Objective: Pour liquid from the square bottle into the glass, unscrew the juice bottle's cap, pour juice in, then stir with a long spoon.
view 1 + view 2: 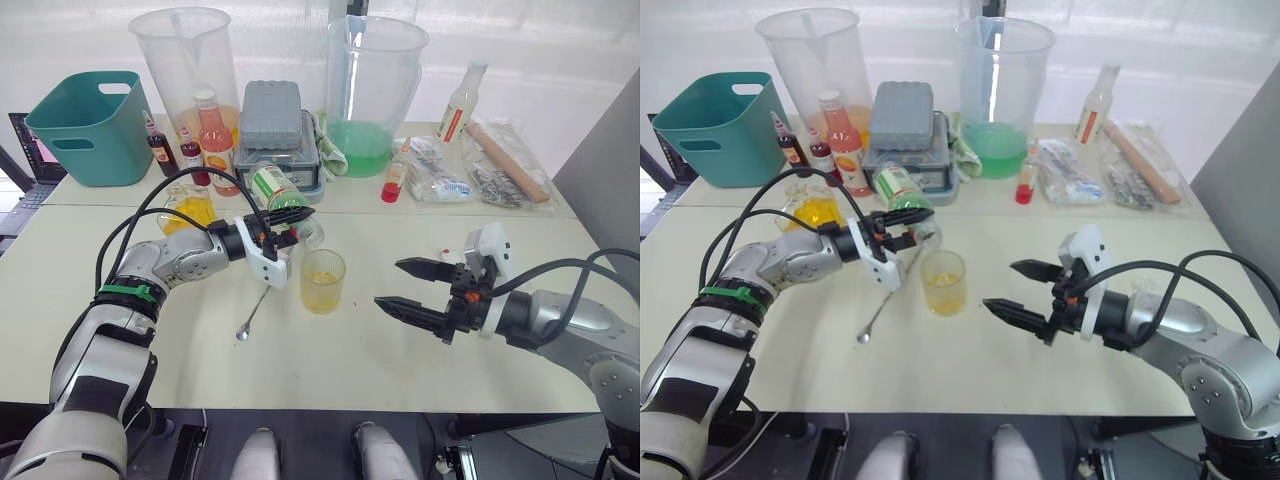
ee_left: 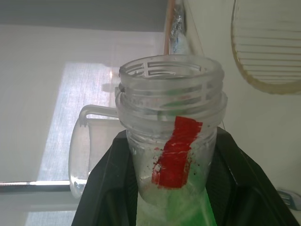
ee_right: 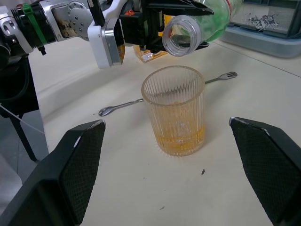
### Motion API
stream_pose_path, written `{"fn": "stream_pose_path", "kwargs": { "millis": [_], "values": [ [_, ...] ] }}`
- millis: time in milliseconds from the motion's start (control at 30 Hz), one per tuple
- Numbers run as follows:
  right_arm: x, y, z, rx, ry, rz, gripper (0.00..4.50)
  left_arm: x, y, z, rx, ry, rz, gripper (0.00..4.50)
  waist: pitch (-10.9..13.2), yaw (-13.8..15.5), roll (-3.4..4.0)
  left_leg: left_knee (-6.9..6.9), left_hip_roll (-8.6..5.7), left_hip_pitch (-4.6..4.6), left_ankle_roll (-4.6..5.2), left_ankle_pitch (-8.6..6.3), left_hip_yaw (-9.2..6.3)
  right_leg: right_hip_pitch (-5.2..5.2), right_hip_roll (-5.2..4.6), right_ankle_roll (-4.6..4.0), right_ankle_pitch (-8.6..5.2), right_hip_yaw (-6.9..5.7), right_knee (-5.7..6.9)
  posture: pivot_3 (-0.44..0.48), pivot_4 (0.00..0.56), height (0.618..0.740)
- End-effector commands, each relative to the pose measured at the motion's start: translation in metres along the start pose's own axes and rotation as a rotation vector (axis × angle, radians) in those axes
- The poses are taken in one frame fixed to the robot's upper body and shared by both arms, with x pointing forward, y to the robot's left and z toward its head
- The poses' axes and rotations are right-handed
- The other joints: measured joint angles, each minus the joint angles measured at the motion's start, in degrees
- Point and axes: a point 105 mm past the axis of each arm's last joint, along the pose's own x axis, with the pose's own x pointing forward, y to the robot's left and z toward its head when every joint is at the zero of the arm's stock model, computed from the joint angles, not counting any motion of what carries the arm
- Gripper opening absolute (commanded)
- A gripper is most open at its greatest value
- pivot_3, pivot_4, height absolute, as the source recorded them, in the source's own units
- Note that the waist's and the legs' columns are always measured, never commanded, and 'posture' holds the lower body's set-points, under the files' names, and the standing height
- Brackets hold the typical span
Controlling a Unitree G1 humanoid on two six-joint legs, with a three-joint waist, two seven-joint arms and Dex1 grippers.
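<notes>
We see the left gripper (image 1: 290,222) clamped on the neck of the juice bottle (image 1: 275,187), which is tilted with its uncapped mouth above and just behind the glass (image 1: 323,280). The glass stands upright near the middle of the table (image 1: 360,345), with a shallow layer of yellow-orange liquid (image 3: 181,137) in its bottom. The long spoon (image 1: 255,310) lies flat on the table, just left of the glass. The right gripper (image 1: 418,290) hangs above the table to the right of the glass, its fingers spread wide and holding nothing. The square bottle (image 1: 187,212) stands toward the table's left rear, behind the left arm.
</notes>
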Motion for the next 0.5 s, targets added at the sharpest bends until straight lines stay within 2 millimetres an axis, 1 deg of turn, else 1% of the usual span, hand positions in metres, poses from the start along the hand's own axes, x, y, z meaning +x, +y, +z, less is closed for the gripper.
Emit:
{"fn": "stream_pose_path", "kwargs": {
  "millis": [33,500],
  "values": [
    [-0.0026,0.0013,0.0076,-0.039,-0.033,-0.001,4.48,0.0021,0.0259,0.0034,0.078,-0.033,0.068,1.47,0.0,0.0,0.0,0.0,0.0,0.0,0.0,0.0,0.0,0.0,0.0,0.0,0.0,0.0,0.0,0.0,0.15,0.739],
    [-0.0009,0.0012,0.0074,-0.034,-0.042,0.006,4.48,0.0036,0.0294,0.006,0.144,-0.049,0.07,1.47,0.0,0.0,0.0,0.0,0.0,0.02,0.0,0.0,0.0,0.0,0.0,-0.01,0.01,0.0,0.03,0.0,0.15,0.739]
  ]
}}
